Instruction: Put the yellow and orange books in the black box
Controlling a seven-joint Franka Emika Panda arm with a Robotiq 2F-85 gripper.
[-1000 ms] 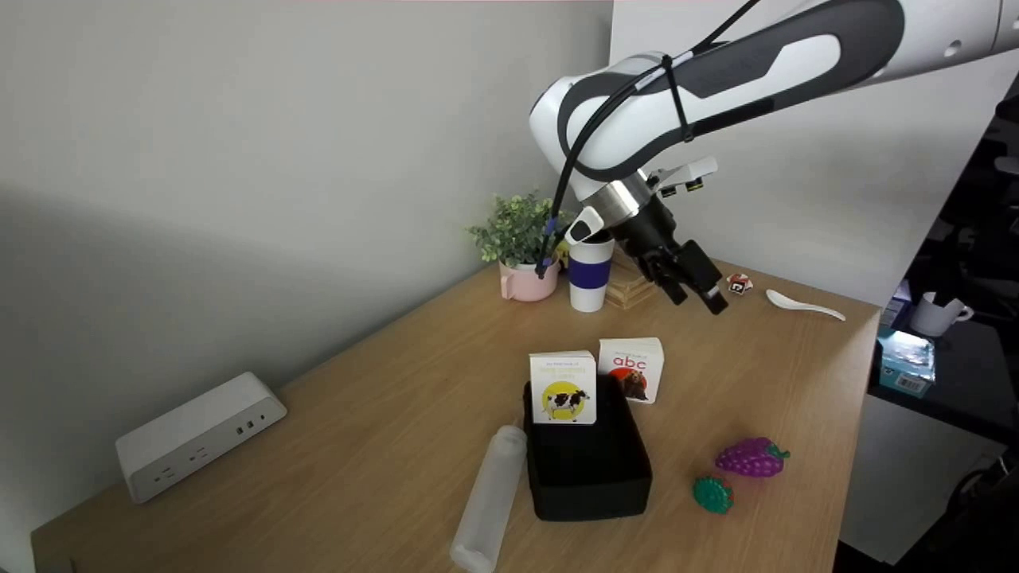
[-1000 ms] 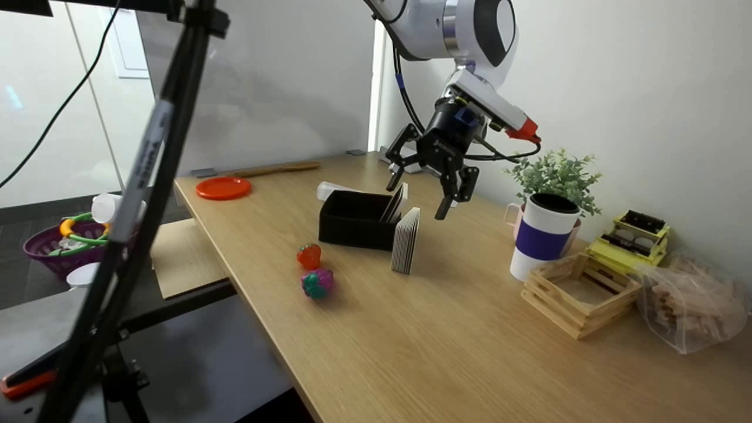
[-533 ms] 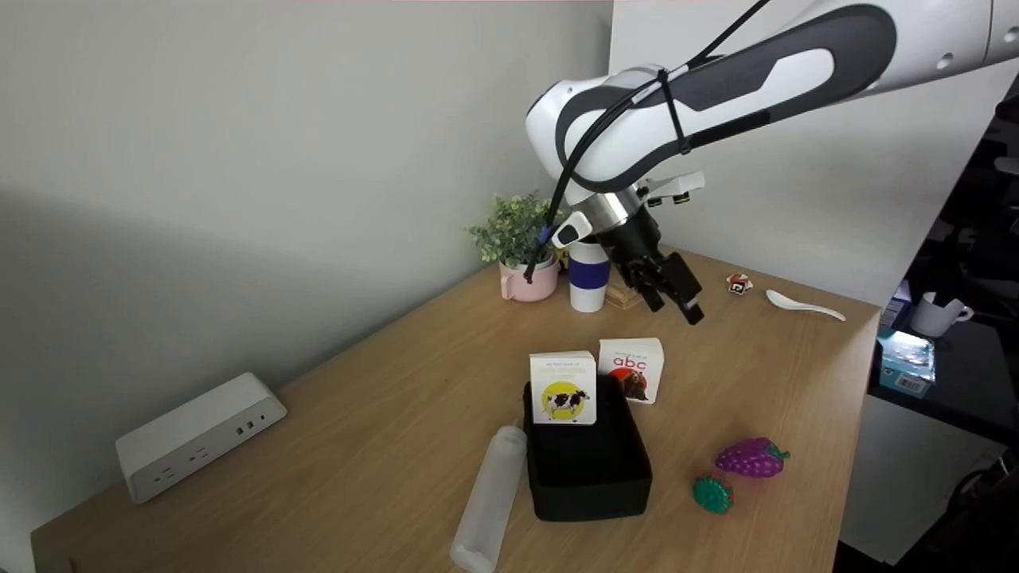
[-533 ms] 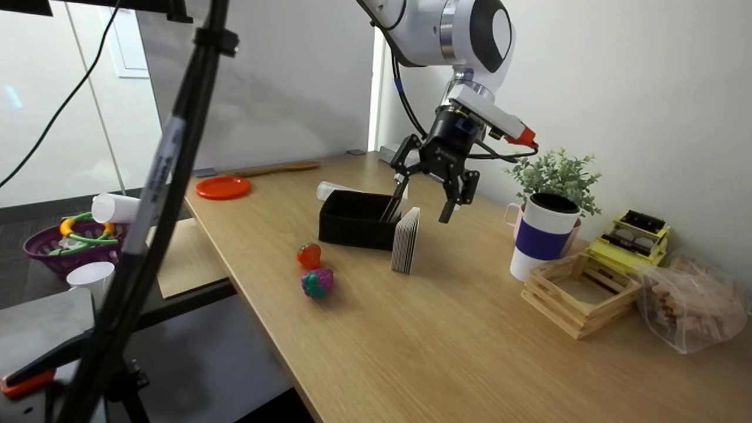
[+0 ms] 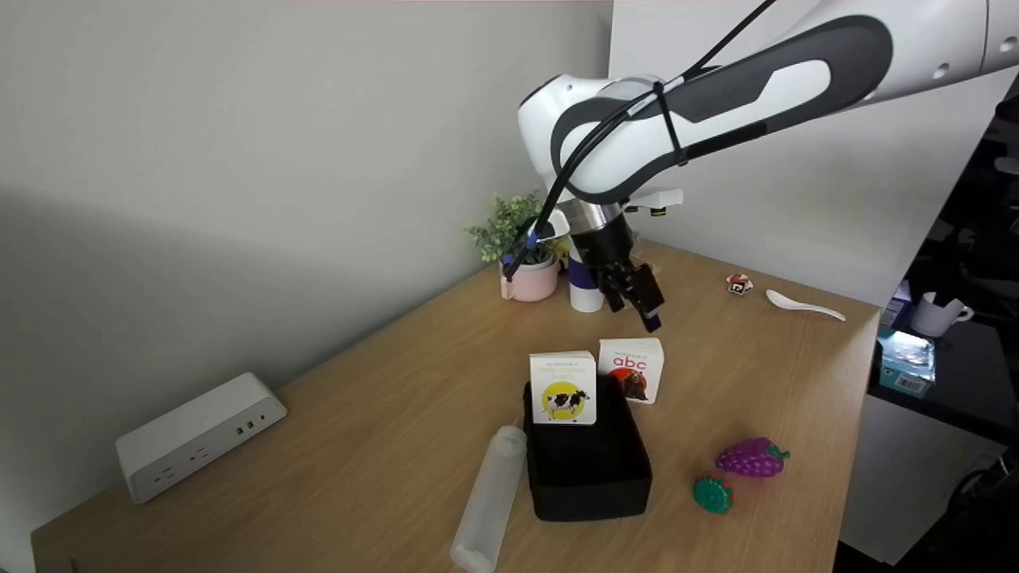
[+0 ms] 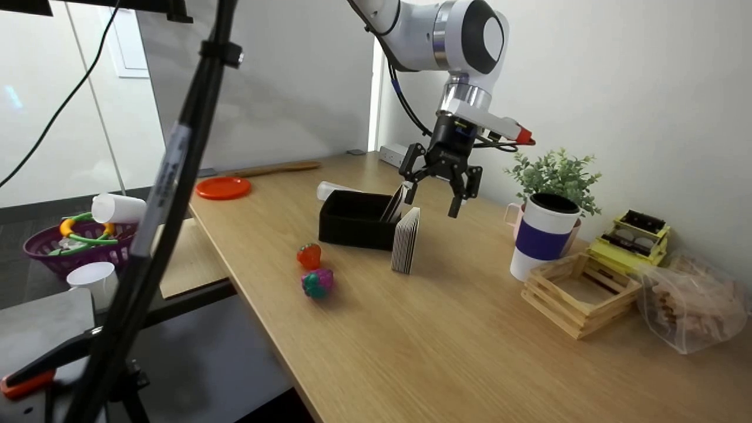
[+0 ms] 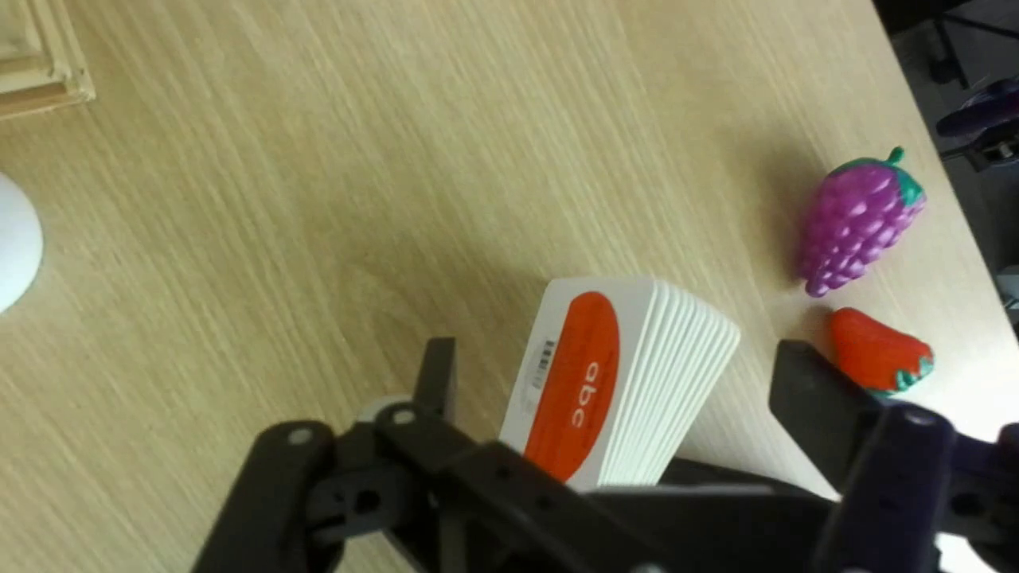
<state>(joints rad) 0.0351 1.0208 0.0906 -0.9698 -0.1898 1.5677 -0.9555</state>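
black gripper (image 6: pixel 432 204) spread wide; black rectangular box (image 5: pixel 593 500) kinda blocked at one end by tilted white yellow-pictured book (image 5: pixel 564 390), frosted plastic bottle (image 5: pixel 491 501) parked alongside

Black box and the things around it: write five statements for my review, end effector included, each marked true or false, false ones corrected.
1. The yellow book leans inside the black box. True.
2. The orange book is in the black box too. False: it stands on the table outside.
3. The end effector is shut on the orange book. False: it is open and holds nothing.
4. The translucent bottle lies on its side beside the black box. True.
5. The purple toy lies inside the black box. False: it lies on the table near the red toy strawberry.
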